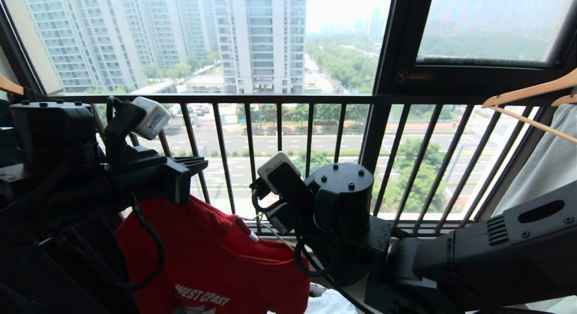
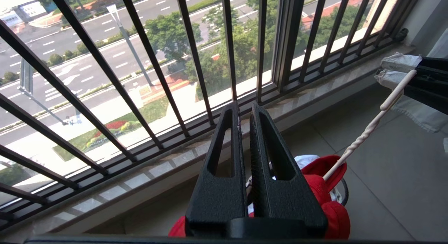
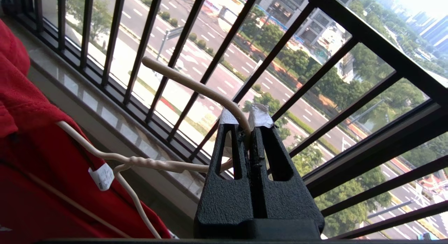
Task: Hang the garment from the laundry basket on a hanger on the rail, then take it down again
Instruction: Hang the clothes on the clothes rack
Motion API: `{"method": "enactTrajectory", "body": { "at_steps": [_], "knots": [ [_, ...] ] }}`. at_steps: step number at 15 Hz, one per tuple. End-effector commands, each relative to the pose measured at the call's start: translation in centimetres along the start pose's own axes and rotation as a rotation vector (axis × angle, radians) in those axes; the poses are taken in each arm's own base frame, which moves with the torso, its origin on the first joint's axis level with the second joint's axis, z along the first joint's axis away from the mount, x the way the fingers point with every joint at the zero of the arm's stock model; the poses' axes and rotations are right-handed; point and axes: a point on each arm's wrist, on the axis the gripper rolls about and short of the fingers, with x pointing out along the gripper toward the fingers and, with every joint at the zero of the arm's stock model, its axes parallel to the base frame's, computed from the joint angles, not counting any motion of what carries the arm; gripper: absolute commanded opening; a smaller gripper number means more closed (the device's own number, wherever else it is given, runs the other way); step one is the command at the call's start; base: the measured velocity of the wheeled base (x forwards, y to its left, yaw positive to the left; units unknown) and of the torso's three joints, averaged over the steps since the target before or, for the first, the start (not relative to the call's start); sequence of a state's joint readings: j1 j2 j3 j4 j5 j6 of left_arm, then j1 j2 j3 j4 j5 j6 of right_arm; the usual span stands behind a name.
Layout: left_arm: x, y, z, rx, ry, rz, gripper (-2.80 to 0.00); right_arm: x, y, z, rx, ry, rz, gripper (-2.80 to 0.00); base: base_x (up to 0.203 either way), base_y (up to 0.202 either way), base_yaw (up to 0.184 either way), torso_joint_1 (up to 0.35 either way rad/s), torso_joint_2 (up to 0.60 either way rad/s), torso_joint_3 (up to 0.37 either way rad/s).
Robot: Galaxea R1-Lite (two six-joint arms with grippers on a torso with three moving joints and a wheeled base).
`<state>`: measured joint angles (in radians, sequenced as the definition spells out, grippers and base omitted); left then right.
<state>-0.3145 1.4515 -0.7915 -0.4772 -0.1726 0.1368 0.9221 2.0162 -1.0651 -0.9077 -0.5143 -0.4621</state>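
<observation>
Two pincers, right pincer [image 3: 250, 126] clamping one white hanger [image 3: 157, 163], left pincer [image 2: 245, 112] closed on one red garment [image 1: 212, 260]

White "WEST COAST" lettering — red garment [image 1: 212, 264] chest

The soft red cotton-like T-shirt [image 1: 212, 255] draped matt over a thin, smooth cream-coated wire hanger [image 3: 157, 163], the black plastic hand [image 3: 250, 132] looked grainy with white tape-wrapped tips, and the black metal window railing [image 2: 154, 62] appeared smooth and semi-gloss.
</observation>
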Motion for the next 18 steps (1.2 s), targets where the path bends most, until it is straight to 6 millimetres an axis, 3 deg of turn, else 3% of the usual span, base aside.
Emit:
{"method": "enactTrajectory", "body": {
  "at_steps": [1,3,4,11,15,16,18],
  "knots": [
    [0.3,0.1,-0.1,-0.008,0.005,0.006,-2.80,-0.1,-0.2,0.2,0.001,-0.005,-0.009,-2.80,0.000,0.000,0.000,0.000,0.00,0.000],
    [0.2,0.6,0.2,-0.008,-0.031,0.028,-2.80,-0.1,-0.2,0.2,-0.016,-0.005,-0.009,-2.80,0.000,0.000,0.000,0.000,0.00,0.000],
    [0.2,1.0,0.3,-0.013,-0.050,0.045,0.00,-0.1,-0.2,0.2,-0.018,-0.005,-0.009,-2.80,0.000,0.000,0.000,0.000,0.00,0.000],
    [-0.4,2.1,0.6,-0.023,-0.069,0.090,0.00,0.2,-0.2,-0.3,-0.023,0.009,-0.013,-2.80,0.000,0.000,0.000,0.000,0.00,0.000],
    [-0.9,2.0,1.0,-0.021,-0.087,0.090,0.00,1.2,-1.5,-1.3,-0.052,0.037,-0.050,-2.80,0.000,0.000,0.000,0.000,0.00,0.000],
    [-1.1,2.0,1.1,-0.021,-0.092,0.089,-2.80,1.2,-1.6,-1.3,-0.050,0.037,-0.053,-2.80,0.000,0.000,0.000,0.000,0.00,0.000],
    [-1.5,1.9,1.4,-0.027,-0.109,0.085,-2.80,1.2,-1.9,-1.3,-0.050,0.037,-0.058,-2.80,0.000,0.000,0.000,0.000,0.00,0.000]
  ]
}}
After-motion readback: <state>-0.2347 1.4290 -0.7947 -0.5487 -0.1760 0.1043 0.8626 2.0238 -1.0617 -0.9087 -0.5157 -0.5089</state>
